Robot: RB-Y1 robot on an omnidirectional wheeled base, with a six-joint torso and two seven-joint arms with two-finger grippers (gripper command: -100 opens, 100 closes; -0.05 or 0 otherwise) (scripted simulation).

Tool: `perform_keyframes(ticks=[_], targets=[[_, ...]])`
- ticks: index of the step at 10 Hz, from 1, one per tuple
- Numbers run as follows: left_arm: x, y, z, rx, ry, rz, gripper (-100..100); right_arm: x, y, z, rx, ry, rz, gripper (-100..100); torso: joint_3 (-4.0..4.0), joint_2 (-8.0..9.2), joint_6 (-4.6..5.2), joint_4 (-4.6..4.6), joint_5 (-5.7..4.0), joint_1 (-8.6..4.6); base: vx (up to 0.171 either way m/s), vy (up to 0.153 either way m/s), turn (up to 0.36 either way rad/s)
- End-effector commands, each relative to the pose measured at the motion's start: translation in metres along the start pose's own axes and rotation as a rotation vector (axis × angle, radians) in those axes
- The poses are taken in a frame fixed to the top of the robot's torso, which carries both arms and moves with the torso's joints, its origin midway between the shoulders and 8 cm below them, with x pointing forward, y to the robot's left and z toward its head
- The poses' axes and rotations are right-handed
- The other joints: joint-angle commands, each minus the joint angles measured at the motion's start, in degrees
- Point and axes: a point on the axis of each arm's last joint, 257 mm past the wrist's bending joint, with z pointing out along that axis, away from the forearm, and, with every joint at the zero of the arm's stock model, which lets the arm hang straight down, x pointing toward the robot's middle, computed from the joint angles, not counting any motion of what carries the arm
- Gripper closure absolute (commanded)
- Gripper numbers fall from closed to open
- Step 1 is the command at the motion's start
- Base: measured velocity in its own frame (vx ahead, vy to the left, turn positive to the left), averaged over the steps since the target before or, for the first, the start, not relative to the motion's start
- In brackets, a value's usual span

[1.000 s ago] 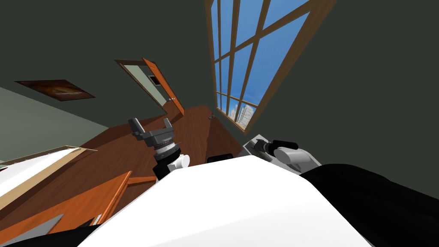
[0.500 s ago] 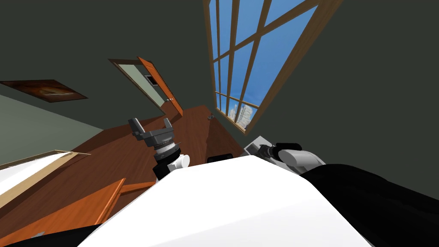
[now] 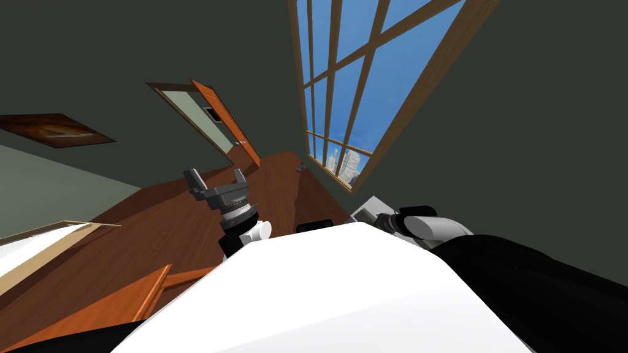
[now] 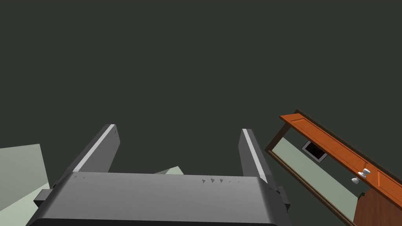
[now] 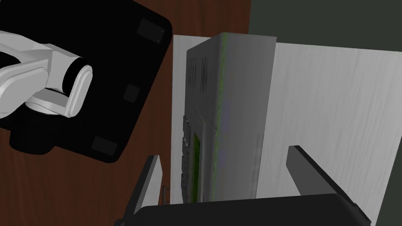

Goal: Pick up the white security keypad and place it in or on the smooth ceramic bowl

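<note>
The keypad is a pale grey box with a green-edged face and dark buttons on one side. It stands on a white shelf top, close to the edge that drops to the wooden floor. My right gripper is open, with one finger on each side of the keypad's near end and neither touching it. In the head view my right forearm reaches down over the same white top by the wall. My left gripper is raised in front of me, open and empty.
A tall window is in the dark wall beyond the shelf. An orange door stands open at the far end of the brown floor. Orange wooden furniture and a white slab lie at my left.
My head view has turned, so the door, picture and left furniture have slid left. My right forearm has shifted slightly rightward over the white top. The left arm holds still.
</note>
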Motion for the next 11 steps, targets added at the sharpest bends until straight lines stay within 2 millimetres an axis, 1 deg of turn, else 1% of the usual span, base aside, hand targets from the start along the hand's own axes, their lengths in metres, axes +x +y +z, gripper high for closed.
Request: perform_keyframes(ticks=[1, 2, 3, 5, 7, 8, 9, 10, 11], targets=[[0.0, 0.0, 0.0, 0.0, 0.0, 0.0, 0, -0.02, -0.008, -0.002, 0.044, -0.049, 0.023, -100, 0.0, 0.0, 0.0, 0.0, 0.0, 0.0, 0.066, -0.015, -0.041], [0.0, 0.0, 0.0, 0.0, 0.0, 0.0, 0, -0.033, -0.012, -0.004, 0.07, -0.079, 0.043, -100, 0.0, -0.01, 0.01, 0.0, -0.01, -0.06, 0.097, -0.015, -0.055], [0.0, 0.0, 0.0, 0.0, 0.0, 0.0, 0, -0.035, -0.015, -0.005, 0.079, -0.089, 0.043, -100, -0.05, -0.1, 0.0, -0.02, -0.02, -0.07, 0.067, 0.001, -0.009], [0.0, 0.0, 0.0, 0.0, 0.0, 0.0, 0, -0.06, -0.026, -0.011, 0.136, -0.152, 0.075, -100, 0.01, 0.01, 0.0, 0.0, -0.01, -0.03, 0.056, -0.008, -0.041], [0.0, 0.0, 0.0, 0.0, 0.0, 0.0, 0, -0.078, -0.034, -0.017, 0.177, -0.197, 0.096, -100, -0.01, -0.03, 0.0, 0.0, -0.01, -0.06, 0.071, -0.016, -0.045], [0.0, 0.0, 0.0, 0.0, 0.0, 0.0, 0, -0.084, -0.037, -0.02, 0.192, -0.212, 0.104, -100, -0.01, -0.02, 0.0, 0.0, -0.02, -0.09, 0.048, -0.018, -0.025], [0.0, 0.0, 0.0, 0.0, 0.0, 0.0, 0, -0.078, -0.034, -0.018, 0.18, -0.2, 0.098, -100, 0.02, 0.03, -0.01, 0.01, -0.02, -0.09, 0.019, -0.006, -0.003], [0.0, 0.0, 0.0, 0.0, 0.0, 0.0, 0, -0.079, -0.035, -0.018, 0.184, -0.204, 0.099, 0, 0.07, 0.12, -0.01, 0.03, -0.02, -0.05, 0.0, 0.0, 0.0], [0.0, 0.0, 0.0, 0.0, 0.0, 0.0, 0, -0.082, -0.034, -0.011, 0.182, -0.203, 0.103, -100, 0.11, 0.19, -0.01, 0.04, -0.01, -0.03, 0.0, 0.009, 0.02]])
